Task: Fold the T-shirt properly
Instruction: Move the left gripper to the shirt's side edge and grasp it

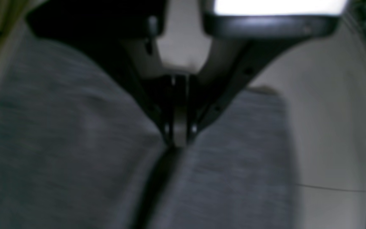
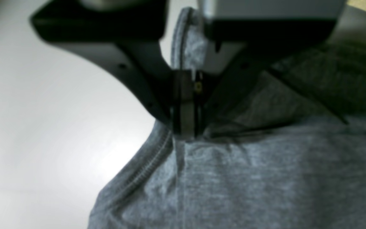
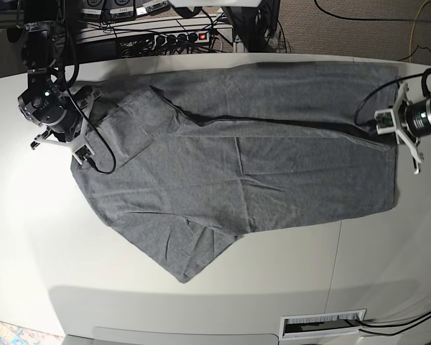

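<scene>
Across the middle of the base view I count one T-shirt (image 3: 258,165), spread on the white bench (image 3: 29,237), and two claws. At frame left, my right claw (image 2: 186,133) is clenched on the ribbed neckline. At frame right, my left claw (image 1: 178,143) is clenched on grey cloth at the shirt's edge, its picture blurred.

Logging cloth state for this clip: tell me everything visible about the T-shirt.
The T-shirt is plain heather-grey knit with a ribbed neckline, spread lengthwise across the white table. One long side is folded over, leaving a ridge; one sleeve points toward the near edge. The right claw is shut on it beside the neckline, the left claw at the opposite end.
</scene>
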